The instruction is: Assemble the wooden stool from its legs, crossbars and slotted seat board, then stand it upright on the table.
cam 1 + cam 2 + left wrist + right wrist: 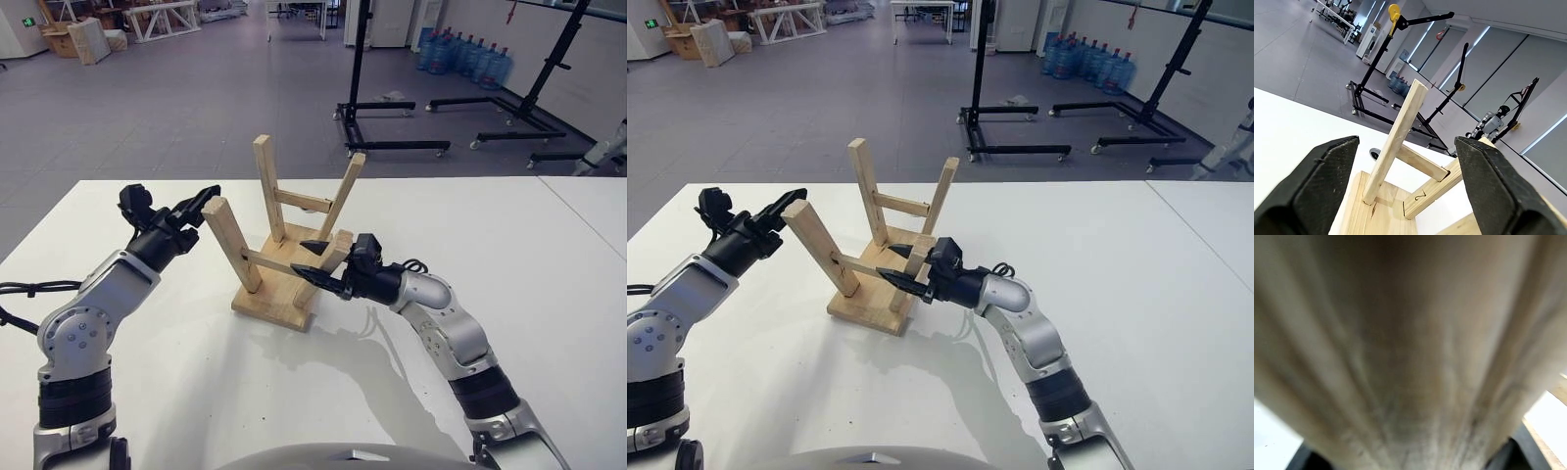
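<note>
The wooden stool lies upside down mid-table, seat board flat and legs pointing up. My left gripper is open beside the top of the near left leg, just apart from it. From the left wrist, its fingers frame the two far legs and the crossbar between them. My right gripper comes in from the right, one finger on each side of the short near right leg, and is shut on it. Blurred wood sits right against the right wrist camera.
The white table has bare surface all around the stool. A second table butts against it at the far right. Black wheeled stands and water jugs are on the floor beyond.
</note>
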